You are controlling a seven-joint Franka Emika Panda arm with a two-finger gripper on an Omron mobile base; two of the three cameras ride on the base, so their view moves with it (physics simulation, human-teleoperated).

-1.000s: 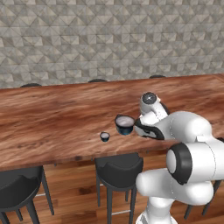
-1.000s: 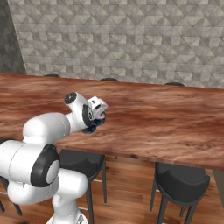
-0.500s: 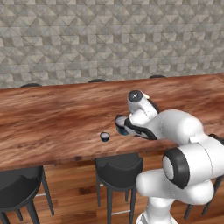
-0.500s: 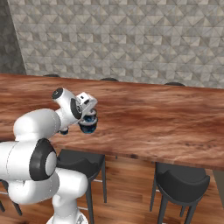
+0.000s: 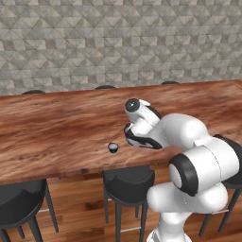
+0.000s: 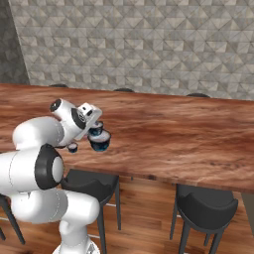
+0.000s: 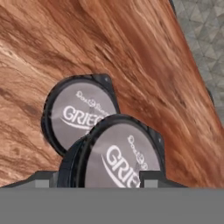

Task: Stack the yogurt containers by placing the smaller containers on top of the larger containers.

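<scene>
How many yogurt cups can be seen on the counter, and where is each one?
3. A tiny cup stands alone on the counter. A second cup is at the gripper. A third cup is just beyond it. More may be hidden behind the arm.

even, flat rendered light; faint soft shadows; hand view coarse and blurry close up.

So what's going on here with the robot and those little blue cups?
The robot arm is reaching over the wooden counter with its fingers on either side of a dark-blue yogurt cup. Whether they are clamped on it is hard to tell. A second cup sits just beyond it, partly overlapped in the hand view. The tiny cup stands apart on the counter, untouched. Nothing looks stacked yet.
</scene>
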